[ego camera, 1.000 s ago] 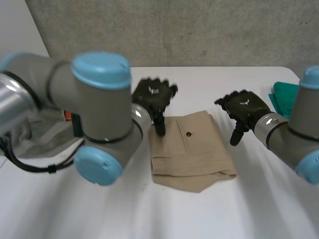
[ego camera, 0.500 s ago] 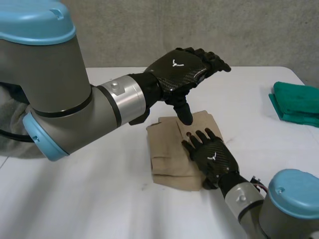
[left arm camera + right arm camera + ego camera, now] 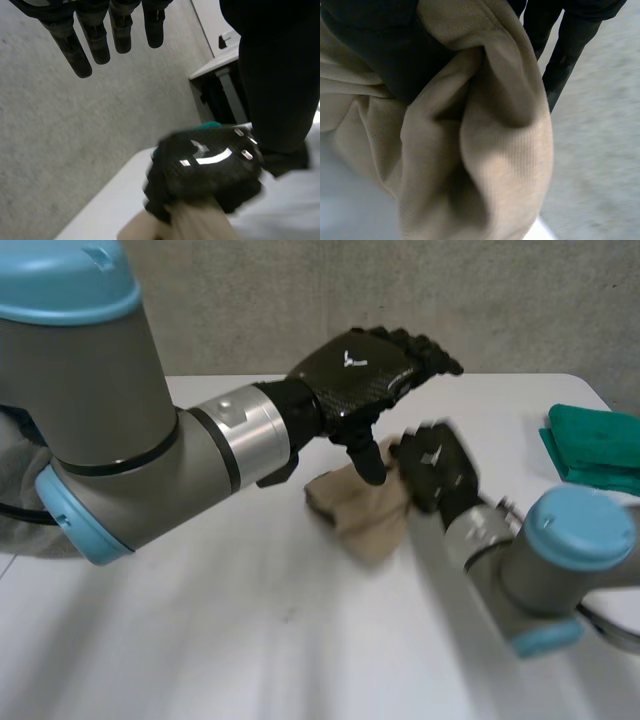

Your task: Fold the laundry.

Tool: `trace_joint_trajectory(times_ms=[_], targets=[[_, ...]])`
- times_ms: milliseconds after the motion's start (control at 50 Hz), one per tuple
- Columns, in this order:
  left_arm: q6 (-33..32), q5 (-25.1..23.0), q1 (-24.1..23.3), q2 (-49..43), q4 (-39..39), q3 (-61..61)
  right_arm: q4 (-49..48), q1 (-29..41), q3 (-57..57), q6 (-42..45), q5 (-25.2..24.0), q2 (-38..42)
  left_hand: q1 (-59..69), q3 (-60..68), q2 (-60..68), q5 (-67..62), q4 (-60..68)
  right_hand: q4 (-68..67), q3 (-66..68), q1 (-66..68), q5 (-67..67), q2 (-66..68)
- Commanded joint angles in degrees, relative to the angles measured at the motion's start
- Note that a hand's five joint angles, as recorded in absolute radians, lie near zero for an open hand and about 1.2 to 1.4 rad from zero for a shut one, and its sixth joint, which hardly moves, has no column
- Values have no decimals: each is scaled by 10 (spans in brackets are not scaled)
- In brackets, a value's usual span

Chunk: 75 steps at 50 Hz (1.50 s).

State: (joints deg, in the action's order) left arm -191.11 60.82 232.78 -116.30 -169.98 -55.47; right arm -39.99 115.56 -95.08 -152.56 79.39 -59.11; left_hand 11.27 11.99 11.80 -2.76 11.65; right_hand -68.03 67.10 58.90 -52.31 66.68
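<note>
Tan ribbed cloth [image 3: 365, 522] now bunched in R robot hand [image 3: 437, 466].

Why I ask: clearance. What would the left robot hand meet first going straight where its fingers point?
Probably the grey wall; the left robot hand points above the right robot hand gripping beige cloth.

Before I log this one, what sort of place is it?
Probably a robotics lab or test bench, not a home: a bare white table against a rough grey wall, with a tan garment in the right hand and a folded green cloth lying near the table's edge.
</note>
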Motion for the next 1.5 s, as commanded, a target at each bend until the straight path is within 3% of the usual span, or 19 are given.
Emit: trace_joint_trajectory(times_ms=[20, 200, 380, 520, 680, 700, 720, 740, 760, 960, 1040, 1060, 1160, 1280, 1340, 1360, 1420, 1440, 1500], targets=[[8, 5, 1, 29, -27, 17, 36, -89, 123, -59, -2, -22, -2, -9, -7, 17, -6, -120, 129, 211, -177, 133], [49, 13, 2, 42, -62, 21, 45, -240, 284, -130, -76, 3, -2, -9, -7, 17, -6, -120, 129, 211, -177, 133], [49, 13, 1, 35, -62, 12, 33, -374, 451, -148, -183, 218, 0, -8, -6, 15, -4, -120, 129, 211, -177, 133], [49, 13, 3, 17, -62, 11, -4, -418, 528, -143, -238, 361, 0, -8, -6, 15, -4, -120, 129, 211, -177, 133], [48, 14, 3, -2, -62, 12, -1, -447, 504, -111, -245, 392, 0, -8, -6, 15, -4, -120, 129, 211, -177, 133], [48, 14, 3, -2, -62, 13, 1, -448, 495, -105, -243, 388, 0, -8, -6, 15, -4, -120, 129, 211, -177, 133], [48, 14, 3, -2, -62, 14, 2, -449, 485, -97, -239, 385, 0, -8, -6, 15, -4, 96, -87, -5, 39, -83], [49, 14, 3, -3, -62, 14, 3, -450, 476, -90, -238, 380, 0, -8, -6, 15, -4, 423, -414, -332, 366, -410], [49, 14, 3, -3, -62, 15, 7, -451, 460, -77, -233, 363, 0, -8, -6, 15, -4, 580, -571, -489, 523, -567], [50, 14, 0, 6, -61, 12, 168, -486, 372, -42, -157, 180, 0, -8, -6, 15, -4, 580, -571, -489, 523, -567], [50, 15, 0, 13, -61, 12, 280, -516, 386, 21, -88, 119, 0, -8, -6, 15, -4, 580, -571, -489, 523, -567], [50, 15, 0, 18, -62, 12, 313, -521, 400, 61, -49, 99, 0, -8, -6, 15, -4, 580, -571, -489, 523, -567], [50, 25, 0, 29, -63, 18, 291, -511, 409, 167, 29, 34, 0, -8, -6, 15, -4, 580, -571, -489, 523, -567], [50, 111, 6, 50, -79, 40, 136, -401, 337, 152, -13, -17, 1, -6, -4, 14, -3, 580, -571, -489, 523, -567], [45, 198, 18, 59, -85, 64, 55, -344, 244, 126, -77, -91, 5, -3, -1, 10, 1, 580, -571, -489, 523, -567], [41, 237, 37, 64, -85, 76, 28, -324, 200, 114, -109, -120, 10, 2, 4, 5, 6, 580, -571, -489, 523, -567], [29, 278, 91, 68, -79, 86, 4, -293, 133, 92, -145, -159, 15, 7, 9, 0, 11, 580, -571, -489, 523, -567], [8, 291, 141, 68, -73, 84, 5, -267, 94, 84, -165, -173, 23, 16, 18, -8, 19, 580, -571, -489, 523, -567], [-42, 295, 202, 62, -56, 80, 14, -221, 48, 82, -176, -187, 21, 14, 16, -6, 18, 580, -571, -489, 523, -567]])
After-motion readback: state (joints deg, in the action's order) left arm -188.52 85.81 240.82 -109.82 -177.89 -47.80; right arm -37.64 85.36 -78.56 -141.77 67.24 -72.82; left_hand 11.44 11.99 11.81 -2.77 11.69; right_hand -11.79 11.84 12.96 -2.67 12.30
